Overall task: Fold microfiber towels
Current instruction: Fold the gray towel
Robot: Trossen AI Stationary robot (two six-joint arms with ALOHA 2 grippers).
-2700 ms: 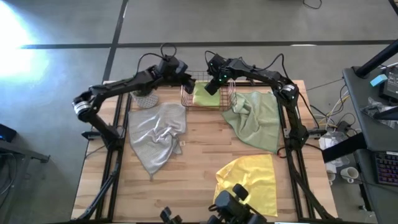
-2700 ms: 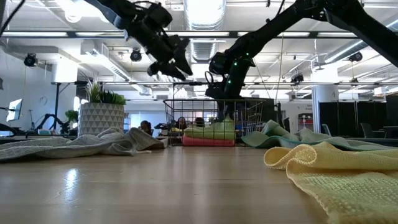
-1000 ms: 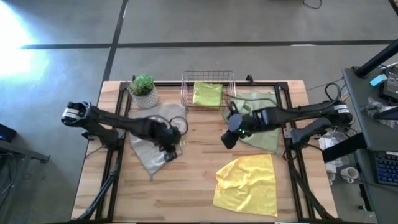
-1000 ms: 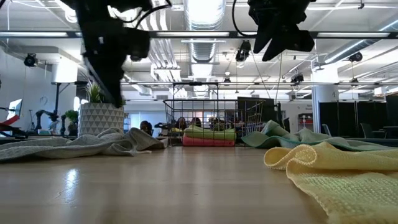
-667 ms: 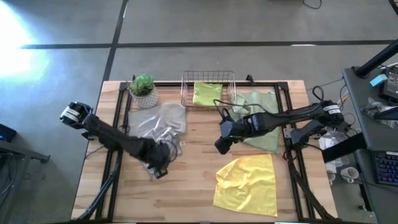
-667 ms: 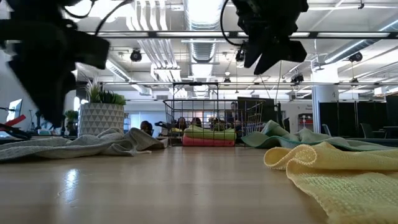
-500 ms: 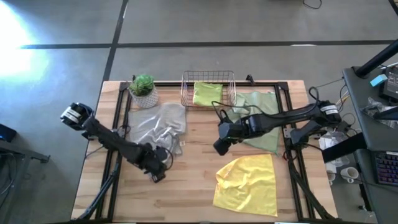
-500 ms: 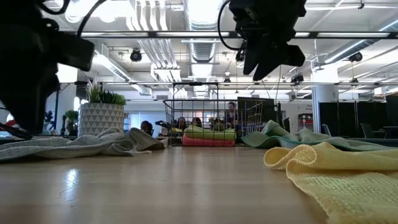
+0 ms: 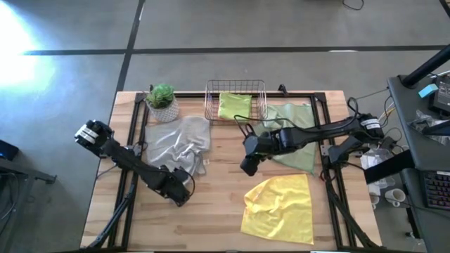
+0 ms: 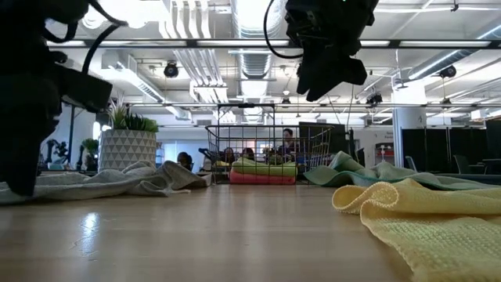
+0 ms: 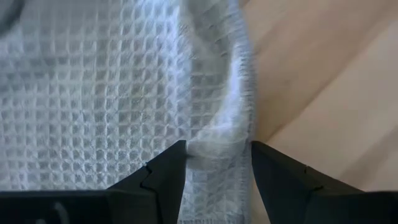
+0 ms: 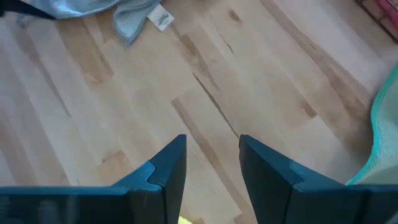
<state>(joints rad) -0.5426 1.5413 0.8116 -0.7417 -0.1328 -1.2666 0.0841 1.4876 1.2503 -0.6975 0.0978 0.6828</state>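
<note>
- I see a wooden table (image 9: 225, 204) under the rig; a wire basket (image 9: 211, 105) at its far edge holds the lime green towel (image 9: 234, 106) over a pink one (image 10: 262, 178); a potted plant (image 9: 162, 98) stands left of it.
- My left gripper (image 11: 214, 163) sits at the near corner of the crumpled grey towel (image 9: 177, 144), fingers parted with the hem between them, not clamped.
- My right gripper (image 12: 211, 155) hovers open and empty above bare wood, left of the sage towel (image 9: 295, 137); the yellow towel (image 9: 280, 207) lies near right.
</note>
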